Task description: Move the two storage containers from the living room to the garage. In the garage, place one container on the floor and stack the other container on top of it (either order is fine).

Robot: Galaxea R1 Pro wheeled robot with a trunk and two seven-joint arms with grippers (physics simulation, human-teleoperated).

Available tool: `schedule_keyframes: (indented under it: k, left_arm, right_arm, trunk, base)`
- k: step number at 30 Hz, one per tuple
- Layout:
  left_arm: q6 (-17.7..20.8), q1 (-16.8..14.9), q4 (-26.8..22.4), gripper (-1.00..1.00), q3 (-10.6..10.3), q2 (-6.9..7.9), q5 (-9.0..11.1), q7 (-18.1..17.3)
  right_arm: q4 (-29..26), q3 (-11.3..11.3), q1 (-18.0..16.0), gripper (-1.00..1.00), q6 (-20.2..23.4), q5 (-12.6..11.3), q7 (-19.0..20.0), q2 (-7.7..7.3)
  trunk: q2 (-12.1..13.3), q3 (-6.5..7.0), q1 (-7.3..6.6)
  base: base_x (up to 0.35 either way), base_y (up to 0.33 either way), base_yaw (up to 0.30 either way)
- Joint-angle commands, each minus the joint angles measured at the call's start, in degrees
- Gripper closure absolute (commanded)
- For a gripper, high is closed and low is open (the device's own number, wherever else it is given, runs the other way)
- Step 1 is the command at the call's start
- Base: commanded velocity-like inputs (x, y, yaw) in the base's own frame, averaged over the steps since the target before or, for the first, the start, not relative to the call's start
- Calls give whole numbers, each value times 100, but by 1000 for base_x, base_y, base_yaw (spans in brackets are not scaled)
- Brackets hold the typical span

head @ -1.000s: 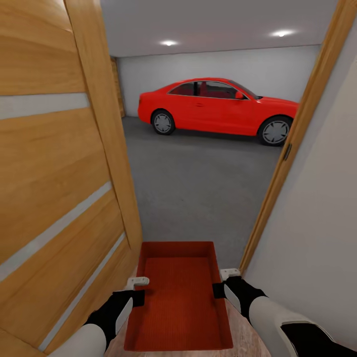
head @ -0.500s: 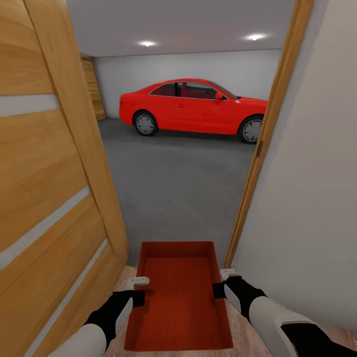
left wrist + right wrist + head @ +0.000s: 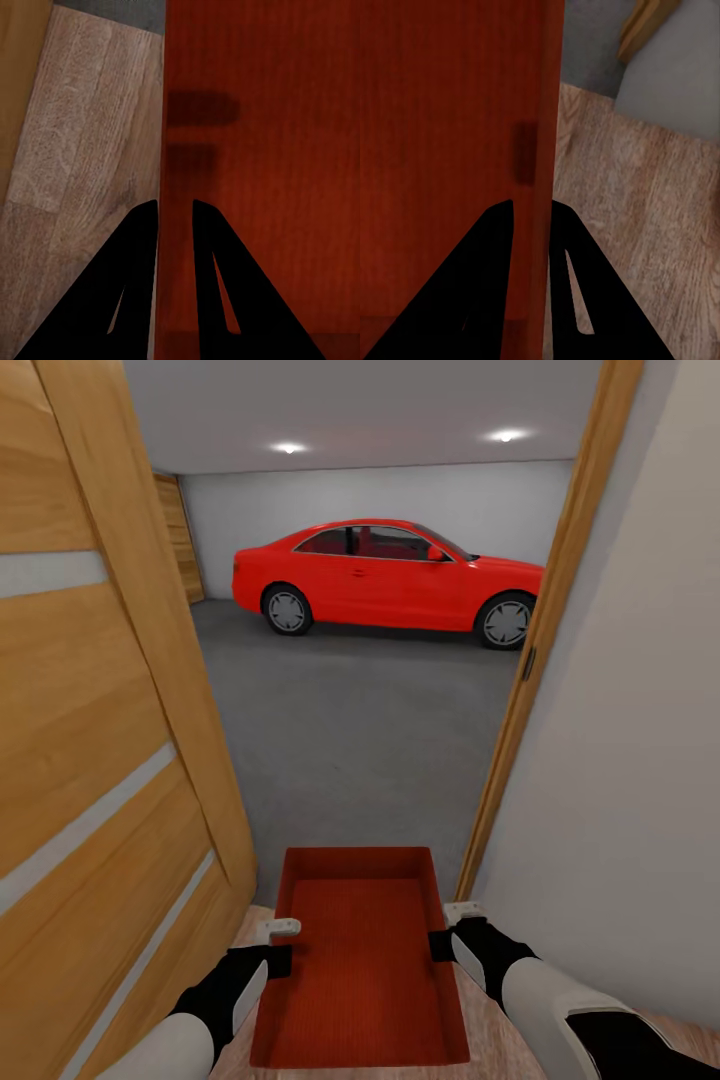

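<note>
You're at the doorway [image 3: 505,760] with both grippers, left [image 3: 283,928] and right [image 3: 462,909], clamped on the side walls of one red bin [image 3: 360,960], carry step underway, so next roll straight through toward the grey floor [image 3: 360,730] beyond.

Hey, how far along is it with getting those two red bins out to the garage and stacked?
Done: one storage container is lifted, with the left gripper and right gripper each clamped on a side wall. In hand: carrying it through the doorway, between the open wooden door and the door frame, its front edge over the garage floor. Left: set it down near the red car, fetch and stack the second.
</note>
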Motion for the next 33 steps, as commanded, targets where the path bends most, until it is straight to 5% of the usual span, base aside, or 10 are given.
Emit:
schedule_keyframes:
  k: [1, 33]
  left_arm:
    - [87, 1, 10, 100, -105, 70, 165, -29]
    - [87, 1, 10, 100, -107, 70, 167, -29]
  right_arm:
    - [-28, 335, -6, 100, 28, -117, 26, -1]
    - [-33, 333, -6, 100, 28, -117, 26, -1]
  trunk:
    - [-3, -5, 0]
    - [-3, 4, 0]
  base:
    - [18, 19, -1]
    - [2, 93, -45]
